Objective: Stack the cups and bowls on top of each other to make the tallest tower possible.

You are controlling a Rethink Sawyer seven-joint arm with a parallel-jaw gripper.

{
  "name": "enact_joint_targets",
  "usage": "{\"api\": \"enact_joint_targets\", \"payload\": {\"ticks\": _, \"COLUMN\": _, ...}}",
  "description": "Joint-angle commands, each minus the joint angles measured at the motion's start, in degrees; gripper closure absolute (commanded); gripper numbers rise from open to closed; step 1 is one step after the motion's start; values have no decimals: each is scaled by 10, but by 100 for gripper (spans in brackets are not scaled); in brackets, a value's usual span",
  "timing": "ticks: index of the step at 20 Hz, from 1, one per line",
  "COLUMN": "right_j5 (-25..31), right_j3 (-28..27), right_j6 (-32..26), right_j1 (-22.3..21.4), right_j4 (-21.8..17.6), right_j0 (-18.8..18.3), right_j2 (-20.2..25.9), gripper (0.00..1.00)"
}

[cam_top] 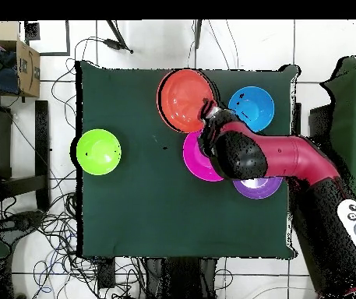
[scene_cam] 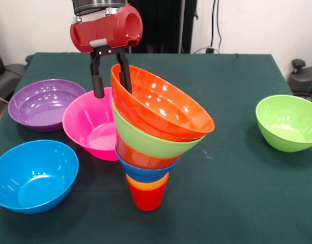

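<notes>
The tower (scene_cam: 148,152) stands mid-table and leans: a red cup (scene_cam: 145,199) lowest, an orange cup, a small blue bowl, a small orange-red bowl and a lime green bowl (scene_cam: 145,142) above it. A large orange-red bowl (scene_cam: 161,104) (cam_top: 185,100) sits tilted on top. My gripper (scene_cam: 114,91) is open at that bowl's upper left rim, one finger (scene_cam: 97,81) outside and the other inside the bowl. From overhead, the arm (cam_top: 243,152) hides the fingers.
A pink bowl (scene_cam: 89,127) (cam_top: 195,160) sits just left of the tower, right under the gripper. A purple bowl (scene_cam: 44,104) (cam_top: 257,187) and a light blue bowl (scene_cam: 33,175) (cam_top: 251,107) lie further left. A lime green bowl (scene_cam: 288,122) (cam_top: 99,151) stands alone at right.
</notes>
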Motion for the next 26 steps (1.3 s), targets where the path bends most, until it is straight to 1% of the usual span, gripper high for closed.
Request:
{"api": "enact_joint_targets", "payload": {"ticks": 1, "right_j5": -23, "right_j3": 18, "right_j6": -14, "right_j1": 41, "right_j4": -52, "right_j0": 21, "right_j2": -40, "gripper": 0}}
{"api": "enact_joint_targets", "payload": {"ticks": 13, "right_j5": -20, "right_j3": 16, "right_j6": -3, "right_j1": 39, "right_j4": -47, "right_j0": 29, "right_j2": -44, "gripper": 0}}
{"api": "enact_joint_targets", "payload": {"ticks": 18, "right_j5": -40, "right_j3": 10, "right_j6": 8, "right_j1": 52, "right_j4": -55, "right_j0": 41, "right_j2": -59, "gripper": 0}}
{"api": "enact_joint_targets", "payload": {"ticks": 26, "right_j5": -51, "right_j3": 8, "right_j6": 5, "right_j1": 57, "right_j4": -54, "right_j0": 46, "right_j2": -68, "gripper": 0}}
